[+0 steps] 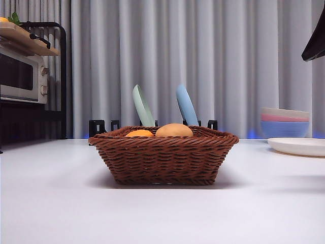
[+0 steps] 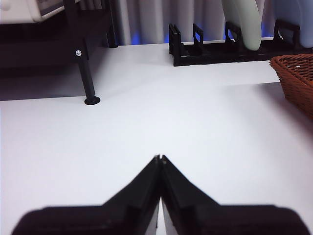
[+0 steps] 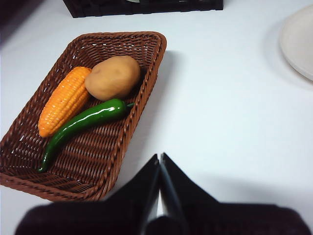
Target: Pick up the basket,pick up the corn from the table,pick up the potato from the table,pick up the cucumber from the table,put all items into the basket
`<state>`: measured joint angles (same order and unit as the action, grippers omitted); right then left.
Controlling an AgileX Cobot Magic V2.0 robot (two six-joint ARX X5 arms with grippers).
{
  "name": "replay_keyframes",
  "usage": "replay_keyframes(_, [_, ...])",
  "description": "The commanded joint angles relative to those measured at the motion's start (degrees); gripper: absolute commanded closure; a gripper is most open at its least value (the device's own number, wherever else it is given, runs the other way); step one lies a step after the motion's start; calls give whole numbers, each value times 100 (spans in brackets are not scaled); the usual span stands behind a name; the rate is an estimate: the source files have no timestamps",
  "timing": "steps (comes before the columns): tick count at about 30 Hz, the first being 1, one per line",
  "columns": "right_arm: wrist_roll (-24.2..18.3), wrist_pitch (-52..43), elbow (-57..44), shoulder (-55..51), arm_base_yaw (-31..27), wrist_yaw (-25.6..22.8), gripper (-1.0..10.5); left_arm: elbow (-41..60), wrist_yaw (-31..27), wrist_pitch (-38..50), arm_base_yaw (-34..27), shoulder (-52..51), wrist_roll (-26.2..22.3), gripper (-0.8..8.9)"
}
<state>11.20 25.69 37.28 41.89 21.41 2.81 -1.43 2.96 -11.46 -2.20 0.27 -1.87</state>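
Observation:
The brown wicker basket stands on the white table. In the right wrist view the orange corn, the tan potato and the slim green cucumber all lie inside the basket. From the front only the corn and potato show above the rim. My right gripper hovers above the table beside the basket, shut and empty. My left gripper is shut over bare table, with a corner of the basket off to one side.
A black plate rack behind the basket holds a green plate and a blue plate. Stacked pastel bowls and a white plate sit at the right. A microwave on a black stand is at the left.

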Motion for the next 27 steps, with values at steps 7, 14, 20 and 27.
replay_keyframes(7, [-98,-76,0,-2,2,-225,946,85,7,11,-13,-15,37,817])
replay_keyframes(14, [-933,116,-63,-1014,-236,-332,946,85,7,11,-15,-15,37,817])
replay_keyframes(20, [-1390,-470,-739,-2323,-973,354,946,85,7,11,-13,-15,39,817])
replay_keyframes(27, [-1403,-1193,-2013,-3482,-1528,476,946,85,7,13,-13,-15,37,817])
